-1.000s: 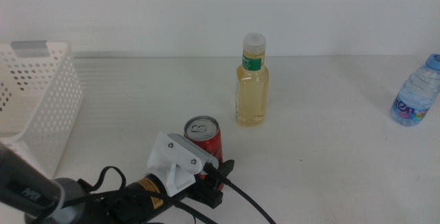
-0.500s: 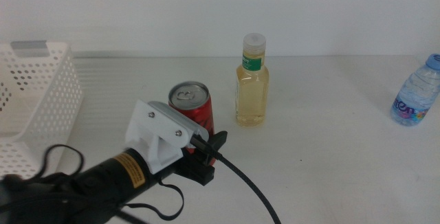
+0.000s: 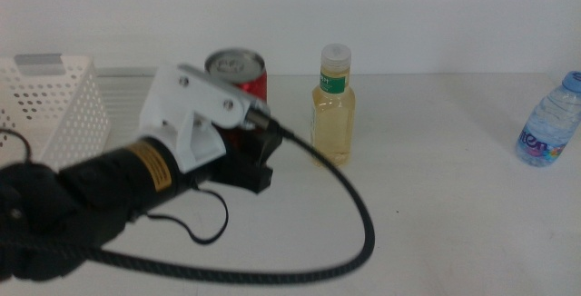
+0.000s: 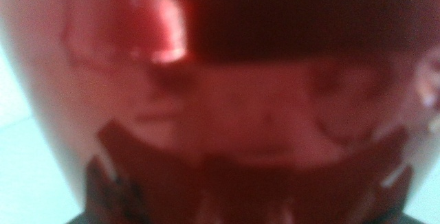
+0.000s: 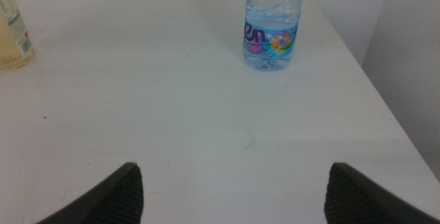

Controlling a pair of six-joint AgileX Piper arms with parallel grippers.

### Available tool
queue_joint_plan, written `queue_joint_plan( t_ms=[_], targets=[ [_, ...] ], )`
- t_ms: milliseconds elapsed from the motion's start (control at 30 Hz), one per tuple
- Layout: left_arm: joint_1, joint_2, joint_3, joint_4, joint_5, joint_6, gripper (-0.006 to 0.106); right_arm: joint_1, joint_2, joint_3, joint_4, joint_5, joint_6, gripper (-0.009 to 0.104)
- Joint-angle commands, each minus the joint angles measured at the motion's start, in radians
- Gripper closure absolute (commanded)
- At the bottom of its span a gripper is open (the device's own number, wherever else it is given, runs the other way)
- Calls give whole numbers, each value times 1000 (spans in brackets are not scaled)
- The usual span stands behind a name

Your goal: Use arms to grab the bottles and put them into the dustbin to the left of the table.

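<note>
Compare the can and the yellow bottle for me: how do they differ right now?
The can is red metal with a silver top, held up off the table in the left gripper; the yellow bottle is clear plastic with a green label and pale cap, standing free on the table. The can is short and wide, the bottle taller and slimmer. Both are upright, and neither is in the basket yet. The right gripper waits, open, near the water bottle.

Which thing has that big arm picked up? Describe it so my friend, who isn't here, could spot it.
Start at the white holed basket on the table's left side; just right of it the left gripper holds a red soda can lifted off the tabletop. Unlike the clear yellow-liquid bottle beside it and the blue-capped water bottle far right, it is opaque red metal with a silver top.
</note>
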Motion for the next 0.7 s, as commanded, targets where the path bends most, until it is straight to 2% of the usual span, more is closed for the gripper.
queue_joint_plan(
  t_ms=[0, 200, 467, 600, 667],
  targets=[
    [-2, -53, -80, -21, -42, -16, 105, 0, -27, -8, -14, -50, -13, 16],
    [-2, -56, -203, -21, 181, -13, 105, 0, -27, -8, -14, -50, -13, 16],
    [0, -57, -317, -21, 358, -11, 105, 0, -27, -8, -14, -50, -13, 16],
    [4, -45, -414, -24, 574, 53, 105, 0, -27, -8, -14, -50, -13, 16],
    [22, -38, -452, -57, 641, 97, 105, 0, -27, -8, -14, -50, -13, 16]
  ],
)
